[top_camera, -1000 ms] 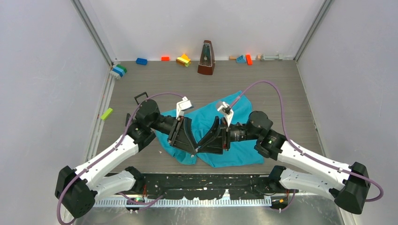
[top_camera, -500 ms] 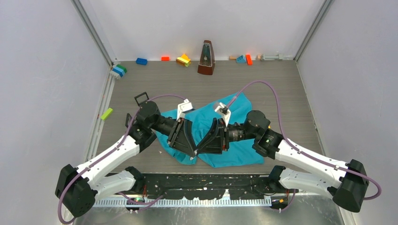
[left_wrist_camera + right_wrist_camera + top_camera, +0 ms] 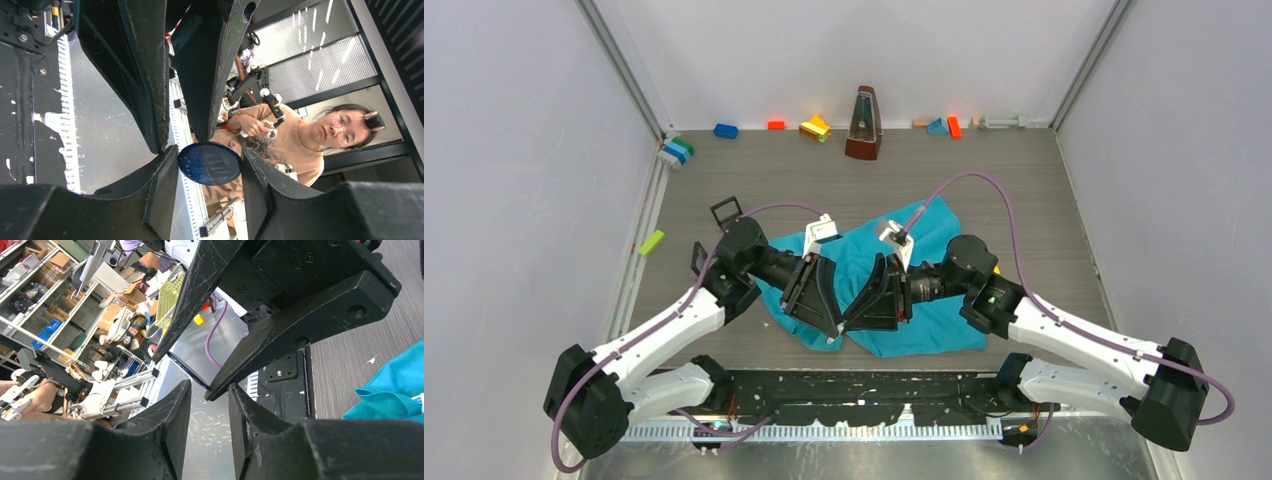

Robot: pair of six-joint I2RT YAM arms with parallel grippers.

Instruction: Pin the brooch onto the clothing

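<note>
My left jaws (image 3: 209, 156) are clamping a round, dark blue brooch (image 3: 210, 163) by its rim, one pad on either side, with its face turned to the wrist camera. My right jaws (image 3: 210, 390) are standing part-way apart, tip to tip with the left pair. The brooch's thin edge and a left fingertip are lying in that gap, and I cannot tell whether the right pair is gripping anything.

Both pairs are hanging over the near part of the teal T-shirt (image 3: 860, 258), which is lying crumpled in the middle of the surface (image 3: 1024, 180). A small white label (image 3: 417, 399) is showing at a fold of the T-shirt, its print too small to read.

The surface is showing a grey wood grain, with pale walls (image 3: 824, 50) closing it in. A brown metronome (image 3: 863, 124) and coloured building blocks (image 3: 814, 128) are standing along the far edge, and a green block (image 3: 651, 242) is lying at the left edge. Beyond the near edge, a person in glasses (image 3: 300, 145) is holding handles, and cluttered shelves (image 3: 45, 300) are showing.
</note>
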